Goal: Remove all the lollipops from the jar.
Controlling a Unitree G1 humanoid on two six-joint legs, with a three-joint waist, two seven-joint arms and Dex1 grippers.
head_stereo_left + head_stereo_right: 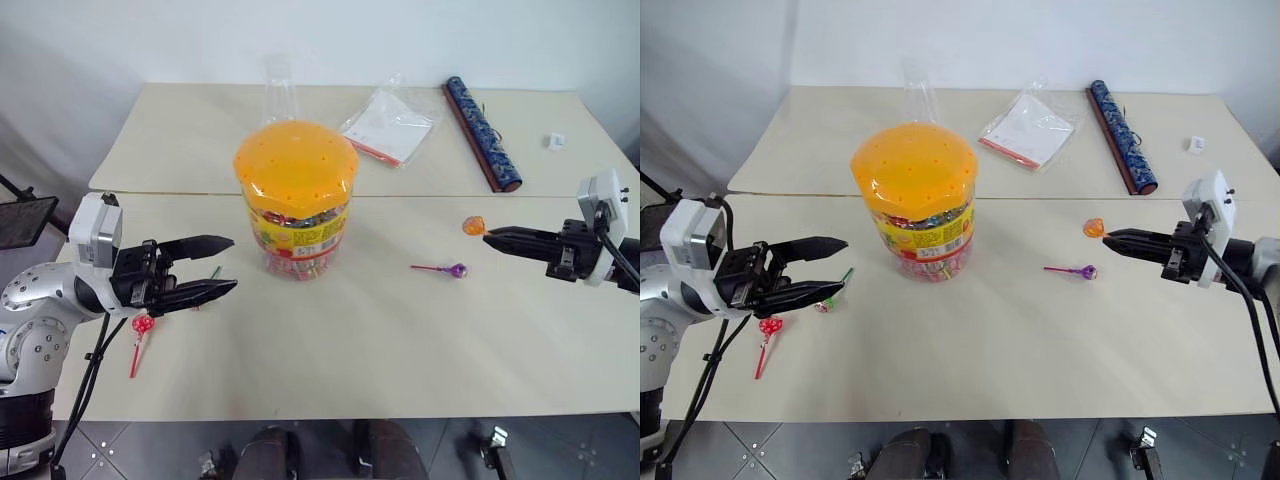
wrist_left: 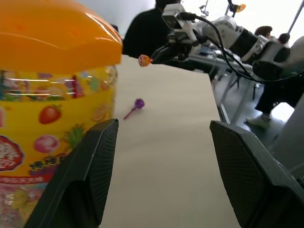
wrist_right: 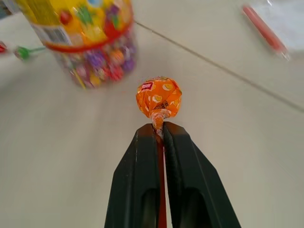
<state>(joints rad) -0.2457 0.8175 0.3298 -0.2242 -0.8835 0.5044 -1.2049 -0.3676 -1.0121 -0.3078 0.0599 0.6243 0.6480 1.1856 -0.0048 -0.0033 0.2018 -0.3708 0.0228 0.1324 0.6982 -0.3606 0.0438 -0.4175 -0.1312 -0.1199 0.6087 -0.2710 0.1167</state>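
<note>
Right gripper pinching orange foil-wrapped lollipop by its stick, right of frame | left gripper gaping empty beside orange-lidded clear plastic jar, centre

I can read no words or numbers anywhere. The jar's yellow-red label carries fruit pictures and small print too blurred to make out.

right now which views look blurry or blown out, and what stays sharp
Right wrist view: the orange lollipop in the right gripper is sharp, the jar behind it soft. Left wrist view: the near jar is soft, the background top right blown out. Head views: evenly lit.
</note>
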